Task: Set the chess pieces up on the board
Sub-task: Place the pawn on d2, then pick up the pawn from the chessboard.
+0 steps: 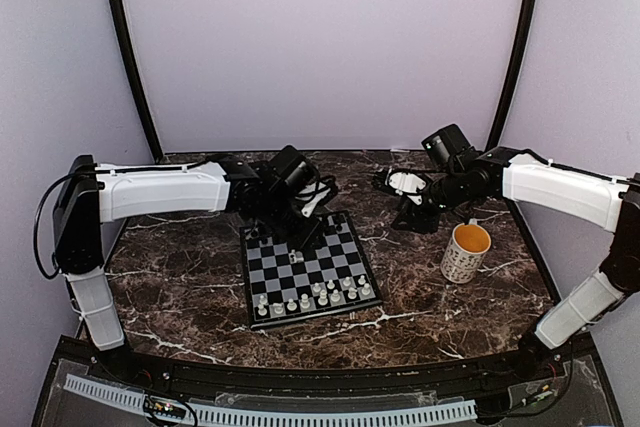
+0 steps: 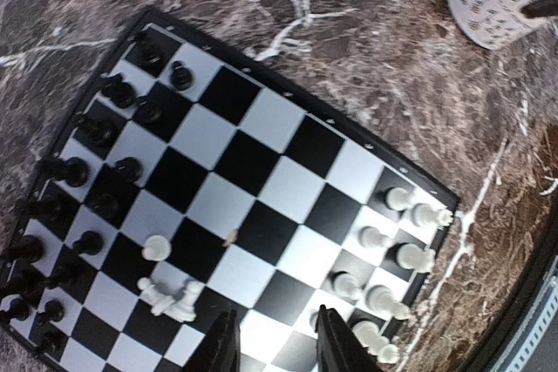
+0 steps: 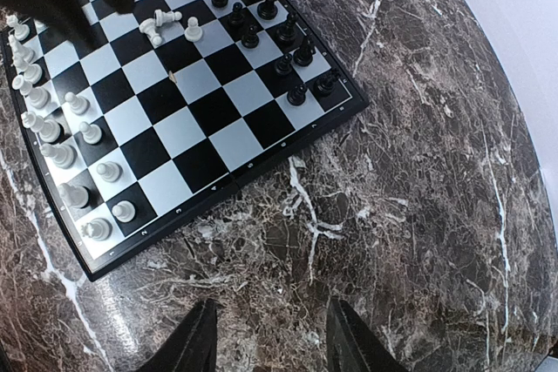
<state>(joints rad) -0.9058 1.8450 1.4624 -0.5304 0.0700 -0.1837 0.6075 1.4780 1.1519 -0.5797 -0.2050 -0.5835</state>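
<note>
Marble table (image 1: 180, 287): left gripper (image 2: 275, 337) at 12 o'clock of the board (image 1: 305, 267), right gripper (image 3: 270, 333) at 2 o'clock; both parted, seemingly empty.

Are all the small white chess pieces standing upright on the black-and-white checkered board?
No, a cluster of white pieces lies toppled on the board.

The board (image 1: 300, 272) lies near the middle of the surface (image 1: 430, 317), and the mug (image 1: 465, 252) stands on the surface to its right, apart from it. Some chess pieces (image 1: 310, 297) stand in the board's two near rows; other pieces (image 3: 261, 6) stand along its far rows. A few toppled pieces (image 3: 161, 23) lie just before those far rows.
</note>
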